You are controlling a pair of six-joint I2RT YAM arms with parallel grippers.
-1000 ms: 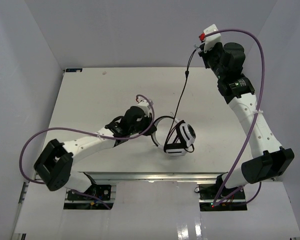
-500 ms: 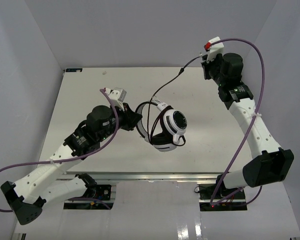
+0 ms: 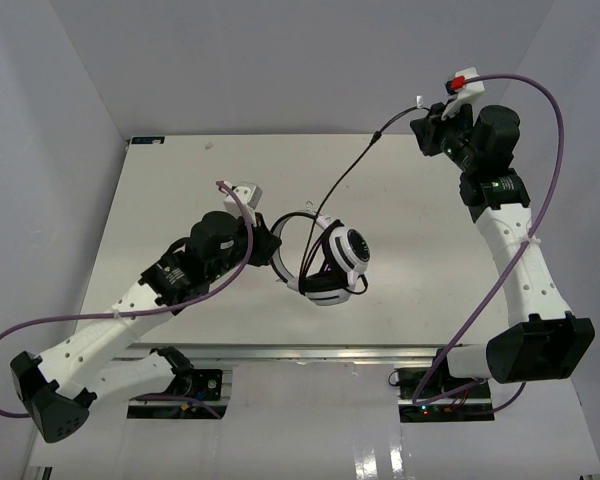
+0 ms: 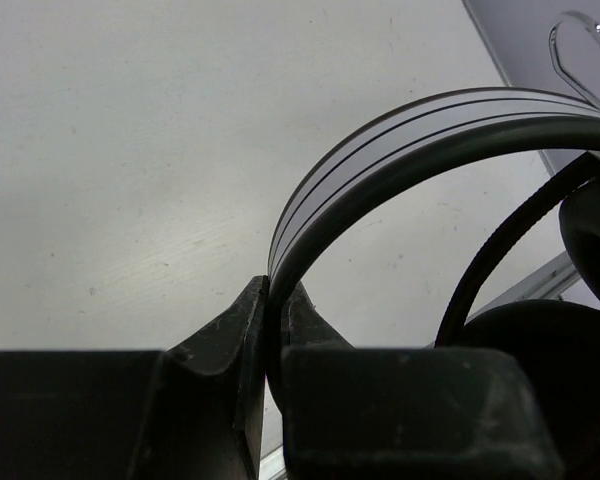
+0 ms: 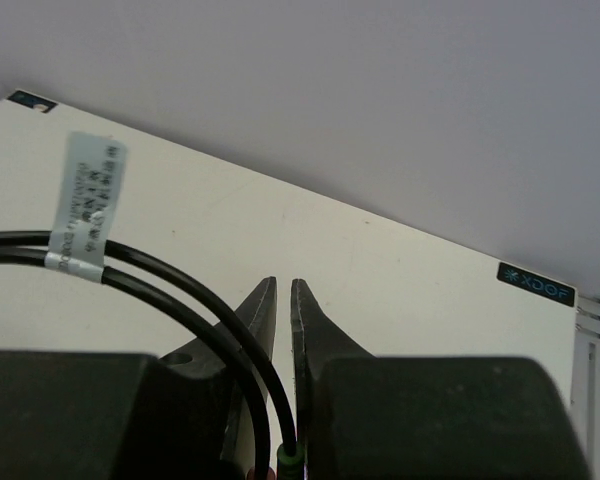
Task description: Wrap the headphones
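The headphones [image 3: 330,262] hang over the middle of the table [image 3: 180,190], apparently lifted clear of it. The left gripper [image 4: 275,300] holds them, its jaws pressed together on the thin black headband [image 4: 400,130]. The white earcups sit to the right of the band.

The right gripper [image 5: 283,290] is high above the table's far right corner. Its jaws are nearly together and pinch the plug end of the cable [image 3: 345,180] low between the fingers. A white paper label [image 5: 88,205] rides on the cable just short of the grip. From there the cable runs in a slack diagonal down toward the table's middle and the earcups. Some dark loops already lie beside the headband, but how many turns are laid cannot be told.

The step in hand looks like winding the free cable around the headphones. To do it well, the right arm should carry the cable end in a wide circle over the table's middle, with just enough tension that each turn lands on the band or between the cups. The left arm should hold the headband steady, or turn it to meet the cable. The pinch on the band is narrow, so a hard tug could twist the headphones out.
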